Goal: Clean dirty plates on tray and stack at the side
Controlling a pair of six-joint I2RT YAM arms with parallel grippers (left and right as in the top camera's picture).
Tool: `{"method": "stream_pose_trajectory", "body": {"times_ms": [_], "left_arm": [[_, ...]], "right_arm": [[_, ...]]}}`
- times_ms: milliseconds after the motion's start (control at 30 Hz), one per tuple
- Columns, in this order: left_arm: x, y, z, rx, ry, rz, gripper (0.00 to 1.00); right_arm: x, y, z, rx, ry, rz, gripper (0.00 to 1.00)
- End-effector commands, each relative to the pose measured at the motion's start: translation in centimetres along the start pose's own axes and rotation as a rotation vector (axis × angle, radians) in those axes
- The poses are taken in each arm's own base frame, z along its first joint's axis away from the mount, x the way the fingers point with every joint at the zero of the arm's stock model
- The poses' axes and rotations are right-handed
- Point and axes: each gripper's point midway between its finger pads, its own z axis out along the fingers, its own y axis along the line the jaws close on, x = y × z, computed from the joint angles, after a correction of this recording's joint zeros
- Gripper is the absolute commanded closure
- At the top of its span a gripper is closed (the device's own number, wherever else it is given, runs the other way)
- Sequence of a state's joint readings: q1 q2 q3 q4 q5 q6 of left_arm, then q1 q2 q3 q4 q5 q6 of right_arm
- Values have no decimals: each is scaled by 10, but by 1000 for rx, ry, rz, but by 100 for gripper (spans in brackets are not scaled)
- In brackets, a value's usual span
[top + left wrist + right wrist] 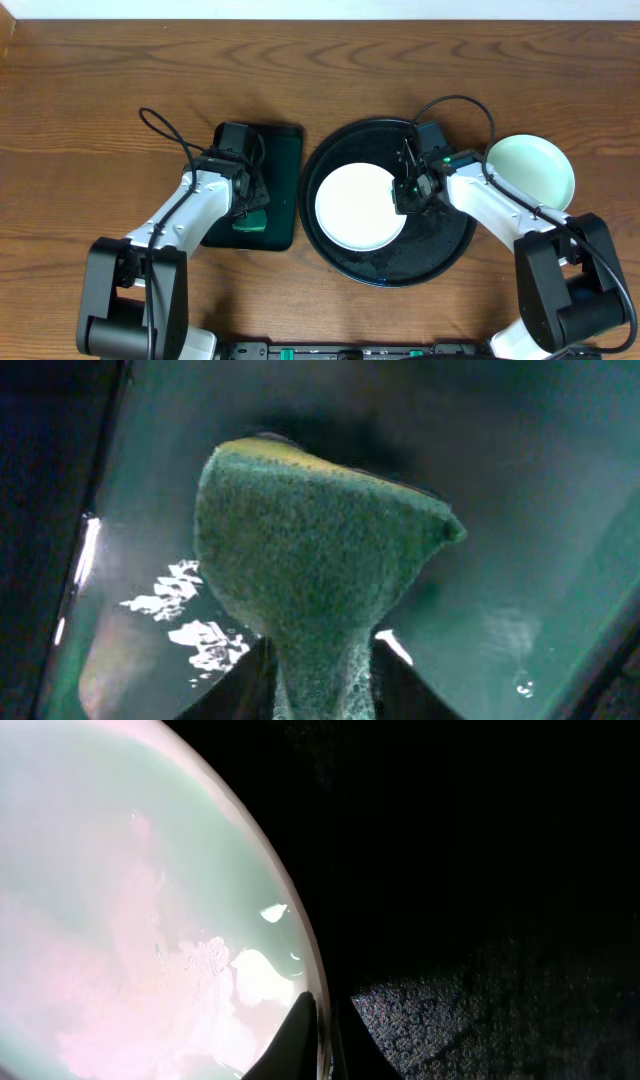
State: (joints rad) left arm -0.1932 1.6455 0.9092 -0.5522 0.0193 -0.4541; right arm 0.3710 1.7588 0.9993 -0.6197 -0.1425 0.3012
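A white plate (pixel 355 207) lies on the left half of the round black tray (pixel 430 250). My right gripper (pixel 408 192) is shut on its right rim. In the right wrist view the two fingers pinch the wet plate (pixel 130 920) at its edge, one inside the rim and one outside, with the right gripper (pixel 322 1005) over the tray (pixel 480 870). A pale mint-green plate (pixel 530 170) sits on the table to the right of the tray. My left gripper (pixel 250 212) hangs over a dark green rectangular tray (pixel 285 150), opening around a green sponge (pixel 310 540), which narrows between the fingers of the left gripper (pixel 322 660).
The green tray (pixel 520 480) is wet, with bright glints of water beside the sponge. Both arms reach in from the near edge of the brown wooden table (pixel 100 90). Black cables loop above each wrist.
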Motion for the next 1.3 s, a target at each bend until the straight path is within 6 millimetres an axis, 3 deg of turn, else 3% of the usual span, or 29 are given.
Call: {"method": "stream_pose_trajectory", "body": {"times_ms": [0,167,367,500,633,733,867,1067,1167,1267], "left_arm": [[-6,1,-4,-12,-12,2,64],[-26,-9,-29,28,-83,-2,57],[-61,-18,-84,112,-246,-31,43],[-85,3,-124,143,-366,-109,34],[-101,49,-147,89,-458,-228,28],[-107,88,-151,23,-481,-321,22],[-104,114,-148,-16,-461,-386,21],[-104,124,-148,-28,-462,-413,21],[-104,124,-148,-28,-462,-413,20],[-104,124,-148,-28,-462,-413,21]], "right_arm": [[-3,9,-4,-28,-7,-23,96],[-2,9,-4,-28,-5,-23,95],[-2,9,-4,-28,-4,-22,95],[-1,9,-4,-27,-2,-22,93],[-1,9,-4,-27,-1,-22,92],[-1,9,-4,-27,-1,-22,92],[-1,9,-4,-27,-1,-22,92],[-3,9,-4,-29,-9,-23,89],[-3,9,-4,-29,-10,-23,99],[-2,9,-4,-27,-3,-23,99]]}}
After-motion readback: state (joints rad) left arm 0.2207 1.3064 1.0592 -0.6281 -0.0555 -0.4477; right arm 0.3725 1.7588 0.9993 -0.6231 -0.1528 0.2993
